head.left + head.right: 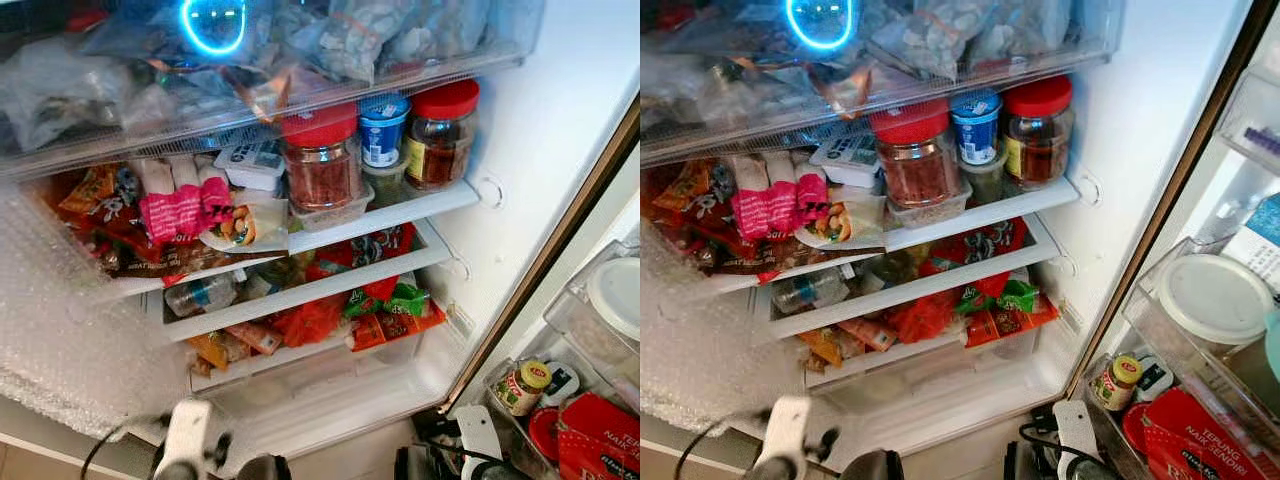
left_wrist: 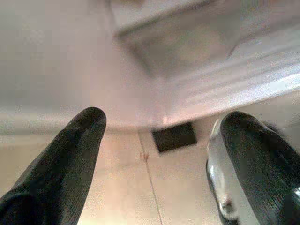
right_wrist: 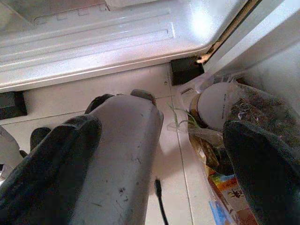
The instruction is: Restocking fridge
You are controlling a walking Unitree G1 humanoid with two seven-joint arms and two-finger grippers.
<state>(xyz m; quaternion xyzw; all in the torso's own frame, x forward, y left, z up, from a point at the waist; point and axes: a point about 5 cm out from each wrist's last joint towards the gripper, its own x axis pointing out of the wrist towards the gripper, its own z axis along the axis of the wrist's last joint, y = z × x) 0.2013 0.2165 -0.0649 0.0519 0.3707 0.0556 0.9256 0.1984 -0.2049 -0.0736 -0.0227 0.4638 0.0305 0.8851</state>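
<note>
White plastic shelves (image 1: 380,215) of the open fridge are crammed full: on the upper one, two clear jars with red lids (image 1: 322,160) and (image 1: 441,135) flank a small blue-and-white yoghurt cup (image 1: 383,130), with a pink-and-white packet (image 1: 185,208) lying to their left. Lower down, red and green snack bags (image 1: 385,300) spill over a shelf edge and a clear plastic bottle (image 1: 200,293) lies on its side. Off to the right, the door rack (image 1: 1145,330) carries a white-lidded tub (image 1: 1212,297), a small yellow-capped jar (image 1: 1116,381) and a red flour packet (image 1: 1200,440). Both arms hang low at the fridge's foot. Left gripper (image 2: 159,164), black fingers spread wide over the pale tiled floor (image 2: 122,187). Right gripper (image 3: 161,173), fingers apart too, gripping nothing, hovering above a bagged white-lidded container (image 3: 218,105) on the floor beside the door.
</note>
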